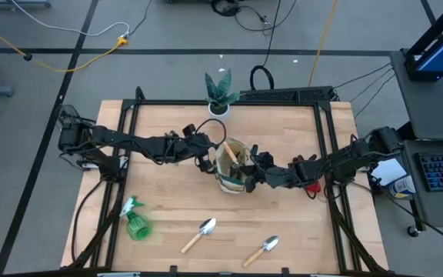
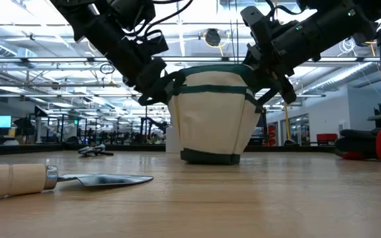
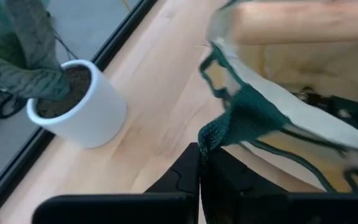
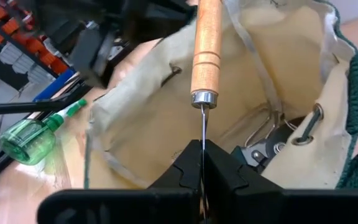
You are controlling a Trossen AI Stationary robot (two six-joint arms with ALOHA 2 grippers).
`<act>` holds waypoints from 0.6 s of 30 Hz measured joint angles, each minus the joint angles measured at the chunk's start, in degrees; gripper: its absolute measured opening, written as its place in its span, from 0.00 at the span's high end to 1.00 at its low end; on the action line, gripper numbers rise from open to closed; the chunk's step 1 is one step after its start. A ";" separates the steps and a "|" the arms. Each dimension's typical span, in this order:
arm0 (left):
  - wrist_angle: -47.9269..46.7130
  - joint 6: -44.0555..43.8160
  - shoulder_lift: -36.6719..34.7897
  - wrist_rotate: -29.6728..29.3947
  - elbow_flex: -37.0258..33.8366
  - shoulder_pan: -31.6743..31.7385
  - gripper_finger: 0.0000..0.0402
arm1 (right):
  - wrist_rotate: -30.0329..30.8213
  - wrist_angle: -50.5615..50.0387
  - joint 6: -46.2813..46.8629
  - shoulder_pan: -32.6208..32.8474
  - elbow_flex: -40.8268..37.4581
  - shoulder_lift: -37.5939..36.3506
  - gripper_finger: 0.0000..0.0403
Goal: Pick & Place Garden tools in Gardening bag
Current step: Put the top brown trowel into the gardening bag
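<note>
Nearest the low camera lies a trowel (image 2: 65, 179), its handle cut off at the edge. Behind it the gardening bag (image 1: 233, 168) stands mid-table. Only the right wrist view shows the right gripper (image 4: 202, 163) clenched on a fork's thin metal shank (image 4: 202, 124) over the bag's mouth, with pruners (image 4: 272, 146) half hidden inside. Left gripper (image 3: 201, 163) is clamped on the bag's green handle (image 3: 241, 118). Spray bottle (image 1: 136, 223) and two trowels lie apart at the table's front.
</note>
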 joint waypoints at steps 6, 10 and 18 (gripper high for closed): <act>-2.16 -0.18 -0.01 -3.17 -0.01 -2.33 0.98 | -0.40 -3.62 5.14 0.00 0.00 0.00 1.00; -2.15 -0.16 -0.01 -5.83 -0.01 -3.07 0.95 | -1.05 -6.06 7.39 -0.23 0.02 -0.01 1.00; -1.52 1.04 -0.01 -5.90 -0.01 -3.09 0.96 | -14.58 -7.93 11.44 -4.90 0.07 -0.07 1.00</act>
